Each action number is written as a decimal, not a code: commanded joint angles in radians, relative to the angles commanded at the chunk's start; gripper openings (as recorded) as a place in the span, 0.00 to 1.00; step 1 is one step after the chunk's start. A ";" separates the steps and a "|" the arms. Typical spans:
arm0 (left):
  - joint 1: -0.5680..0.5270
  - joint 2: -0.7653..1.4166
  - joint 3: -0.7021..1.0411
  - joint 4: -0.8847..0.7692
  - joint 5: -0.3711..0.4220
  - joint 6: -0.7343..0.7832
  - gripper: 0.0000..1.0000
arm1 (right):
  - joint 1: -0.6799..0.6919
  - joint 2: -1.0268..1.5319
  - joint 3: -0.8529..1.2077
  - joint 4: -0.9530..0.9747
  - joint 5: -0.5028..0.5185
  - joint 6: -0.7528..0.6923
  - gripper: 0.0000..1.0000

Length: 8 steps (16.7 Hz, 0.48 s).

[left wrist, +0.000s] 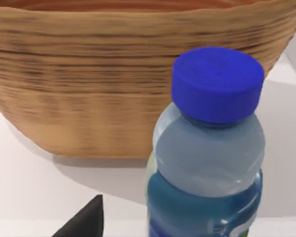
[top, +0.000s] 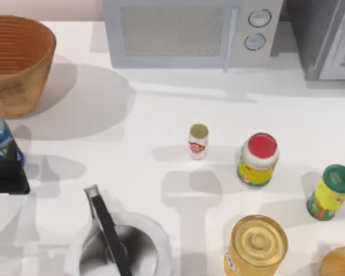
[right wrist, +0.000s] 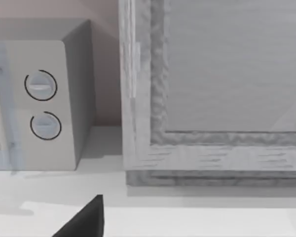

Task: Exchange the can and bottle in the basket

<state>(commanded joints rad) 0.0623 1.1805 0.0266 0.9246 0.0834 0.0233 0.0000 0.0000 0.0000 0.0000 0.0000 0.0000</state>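
The bottle stood outside the basket, just in front of its near wall at the left edge of the worktop, and my left gripper was beside its lower body, not gripping it; in the left wrist view the blue cap and clear shoulder of the bottle rose close before the ribbed side of the basket. The can stood upright well to the right of the basket, out on open worktop, so neither thing lay inside the basket at that moment.

I judged the grip to be the first risk: it was still to be made on a smooth, rounded body, so the bottle could tilt or slide if I swung it fast. The basket wall was very near and leaned outward towards the bottle, so a careless move could knock the rim and shove the basket. Setting the bottle down unevenly could topple it, and it would then roll.

Fetching the can held its own danger. Farther from the basket than the can stood a red-capped jar, a gold-lidded tin and a green-capped bottle, and a wide reach could clip them. The dark-handled pan in front of the basket lay in the path too.

My right arm was parked facing the microwave; I could not tell how its fingers stood
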 joint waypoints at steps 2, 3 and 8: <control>0.009 0.175 0.004 0.128 0.012 0.005 1.00 | 0.000 0.000 0.000 0.000 0.000 0.000 1.00; 0.014 0.251 0.006 0.187 0.018 0.008 1.00 | 0.000 0.000 0.000 0.000 0.000 0.000 1.00; 0.030 0.489 0.024 0.400 0.038 0.020 1.00 | 0.000 0.000 0.000 0.000 0.000 0.000 1.00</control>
<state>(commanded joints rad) 0.0920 1.6696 0.0506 1.3250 0.1216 0.0431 0.0000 0.0000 0.0000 0.0000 0.0000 0.0000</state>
